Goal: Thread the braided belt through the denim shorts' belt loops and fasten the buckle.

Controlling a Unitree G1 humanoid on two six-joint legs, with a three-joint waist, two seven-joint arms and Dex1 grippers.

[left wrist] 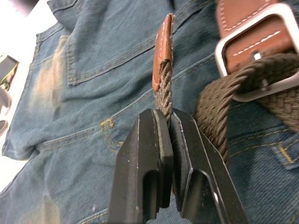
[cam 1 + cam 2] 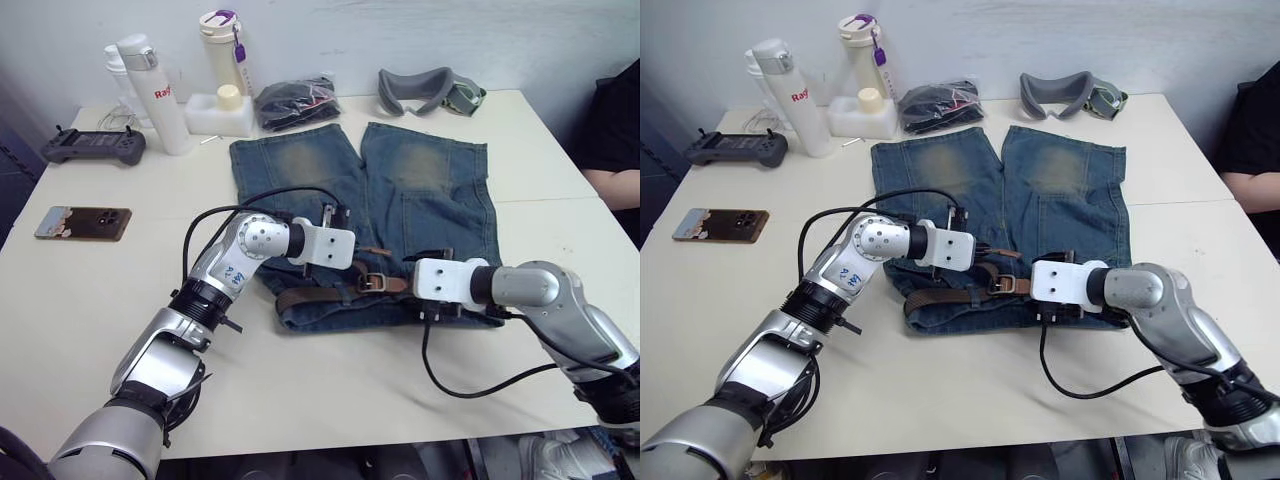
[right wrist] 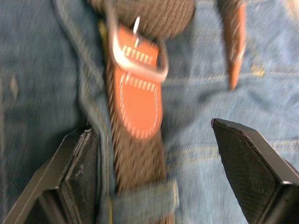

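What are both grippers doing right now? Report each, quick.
Left gripper: shut on the braided belt, near its leather-tipped end.
Right gripper: open, fingers either side of the belt over the denim shorts.

Table (image 2: 300, 400) holds: phone (image 2: 83, 222) and game controller (image 2: 93, 147) at left; three bottles (image 2: 155, 95) (image 2: 224, 50), white box (image 2: 220, 115), black bundle (image 2: 296, 102), grey goggles (image 2: 430, 90) along far edge.
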